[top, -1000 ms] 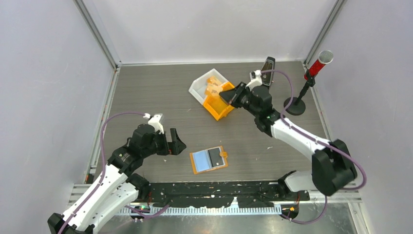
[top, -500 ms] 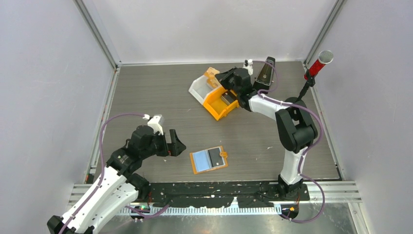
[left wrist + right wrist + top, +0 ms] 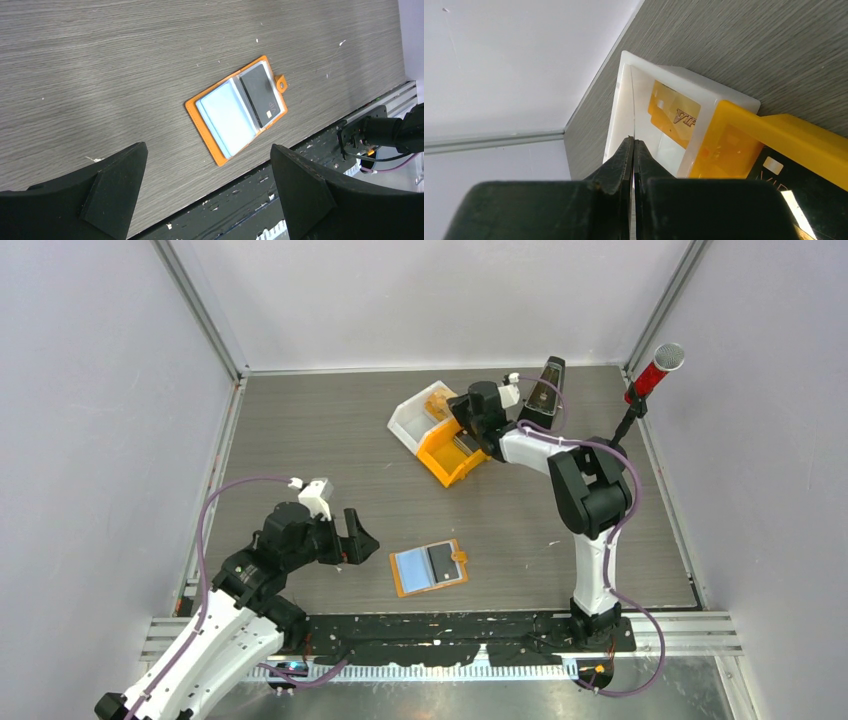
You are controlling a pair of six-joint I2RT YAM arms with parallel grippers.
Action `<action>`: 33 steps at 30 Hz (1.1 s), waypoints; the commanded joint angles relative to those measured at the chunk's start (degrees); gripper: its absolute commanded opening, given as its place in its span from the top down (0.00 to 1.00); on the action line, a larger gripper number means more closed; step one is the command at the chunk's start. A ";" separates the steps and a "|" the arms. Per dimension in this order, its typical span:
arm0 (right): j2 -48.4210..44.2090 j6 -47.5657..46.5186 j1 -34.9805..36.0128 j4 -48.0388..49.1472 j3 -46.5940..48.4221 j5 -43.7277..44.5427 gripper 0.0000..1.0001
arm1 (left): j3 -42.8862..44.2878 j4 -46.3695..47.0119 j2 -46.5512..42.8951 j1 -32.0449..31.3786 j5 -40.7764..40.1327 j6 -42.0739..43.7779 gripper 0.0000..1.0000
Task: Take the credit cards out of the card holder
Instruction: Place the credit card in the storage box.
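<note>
– What colour is the card holder (image 3: 235, 107)?
– Orange outside, with one pale blue sleeve. Next to this sleeve is a black card (image 3: 260, 94) with a small pale chip mark.
– And the table (image 3: 300, 440)?
– Grey, with a fine wood-grain pattern and some white specks.
– And further back?
– A white bin (image 3: 405, 425) and a yellow-orange bin (image 3: 445, 472). The white one holds an orange card (image 3: 672, 114) with dark letters. The microphone (image 3: 655, 368) is red with a silver head.
</note>
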 commanded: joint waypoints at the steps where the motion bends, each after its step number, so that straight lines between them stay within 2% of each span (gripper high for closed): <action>1: 0.83 2.09 0.11 -2.41 3.78 3.31 0.95 | 1.27 0.43 0.33 0.15 0.69 -0.02 0.02; 12: 3.74 5.21 0.10 -6.89 6.96 3.02 0.93 | 1.66 0.06 0.74 0.15 0.43 -0.10 0.02; 26: 4.43 5.36 0.10 -10.34 9.80 3.30 0.78 | 1.90 -0.73 0.38 0.15 -0.40 -0.21 0.02; 33: 1.75 2.85 0.11 -13.64 11.66 4.43 0.76 | 2.16 -0.86 0.52 0.16 -0.74 -0.52 0.02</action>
